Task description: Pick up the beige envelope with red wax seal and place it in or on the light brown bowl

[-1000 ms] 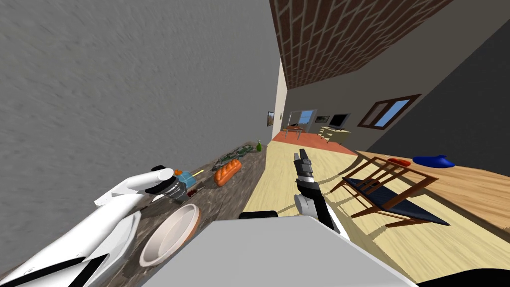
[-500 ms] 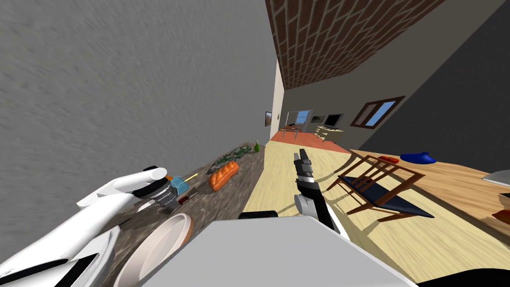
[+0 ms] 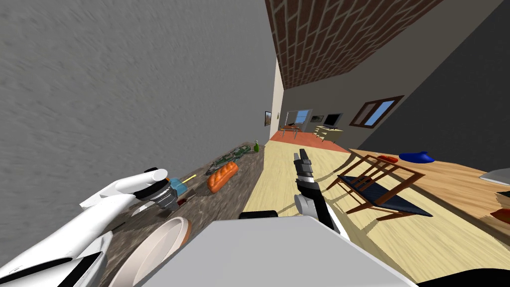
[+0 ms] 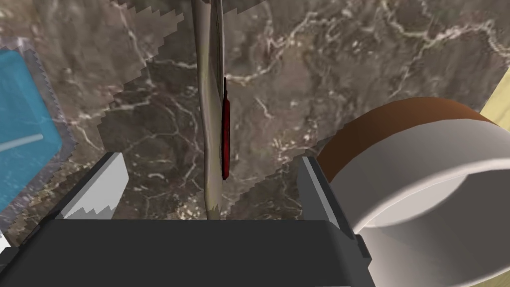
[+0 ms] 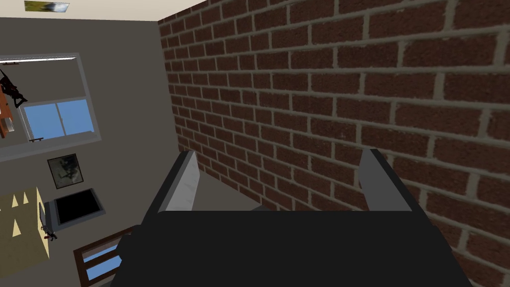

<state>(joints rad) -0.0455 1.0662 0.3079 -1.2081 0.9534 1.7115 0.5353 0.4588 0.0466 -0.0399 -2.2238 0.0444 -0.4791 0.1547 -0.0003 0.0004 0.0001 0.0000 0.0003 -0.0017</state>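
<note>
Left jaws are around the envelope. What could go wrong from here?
1. The envelope sits edge-on between the open left jaws, touching neither, so closing could tip or buckle it.
2. Its red seal bulges on the bowl-side face, so the grip may be uneven.
3. The bowl lies close beside one jaw, and a sideways move might knock it.

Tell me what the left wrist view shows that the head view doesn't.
Left wrist view: the envelope seen edge-on inside the open left gripper, red seal facing one finger, neither finger touching it. Head view: an orange loaf, a green bottle, a wooden chair and the right gripper. Both: the bowl, the blue box, the dark marbled counter.
</note>
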